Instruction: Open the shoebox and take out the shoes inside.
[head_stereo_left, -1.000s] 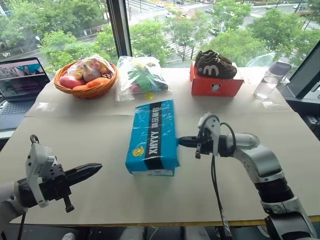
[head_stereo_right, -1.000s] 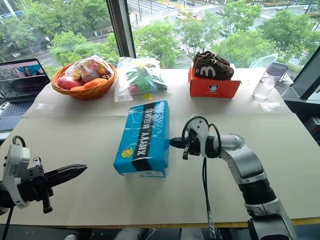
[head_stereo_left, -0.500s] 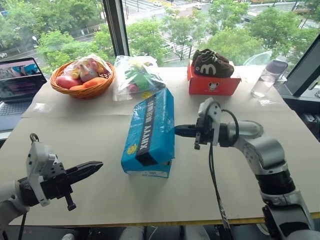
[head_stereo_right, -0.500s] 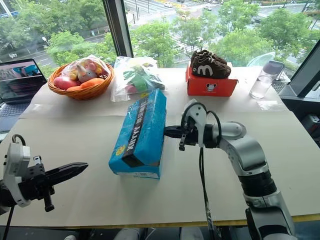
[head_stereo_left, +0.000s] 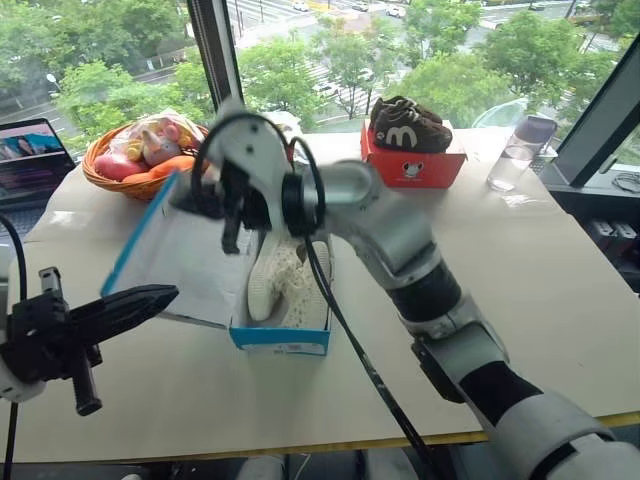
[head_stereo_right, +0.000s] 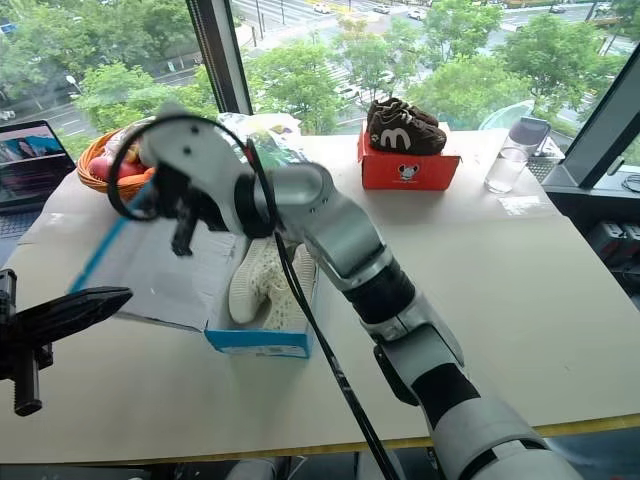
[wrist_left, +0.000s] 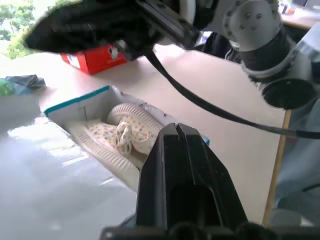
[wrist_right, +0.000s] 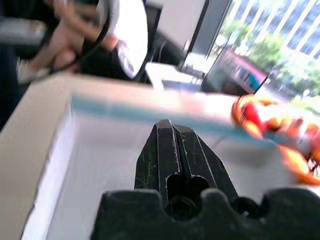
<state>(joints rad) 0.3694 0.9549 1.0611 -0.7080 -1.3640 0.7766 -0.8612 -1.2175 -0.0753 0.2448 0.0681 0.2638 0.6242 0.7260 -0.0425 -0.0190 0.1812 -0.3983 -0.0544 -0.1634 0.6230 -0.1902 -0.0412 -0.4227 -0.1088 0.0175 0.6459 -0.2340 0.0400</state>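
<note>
The bright blue shoebox (head_stereo_left: 281, 341) stands open in the middle of the table. Its lid (head_stereo_left: 175, 262) leans over to the left and shows its white inside. Two cream-white perforated shoes (head_stereo_left: 285, 280) lie side by side in the box, also seen in the left wrist view as shoes (wrist_left: 120, 136). My right gripper (head_stereo_left: 185, 196) is shut and reaches across the box to the lid's upper blue edge (wrist_right: 150, 112); I cannot tell whether it touches. My left gripper (head_stereo_left: 160, 296) is shut, holds nothing, and hovers level just left of the lid.
Behind the box stand a wicker basket (head_stereo_left: 100, 175) of toys and a red-orange box (head_stereo_left: 410, 168) with dark brown shoes (head_stereo_left: 405, 125) on it. A clear bottle (head_stereo_left: 515, 152) is at the back right, a laptop (head_stereo_left: 30, 155) at the far left. A person (wrist_right: 75, 35) stands beyond the table's left side.
My right arm swung up and to the left, and the half-raised lid went further over to the left, uncovering the shoes. My left gripper rose a little.
</note>
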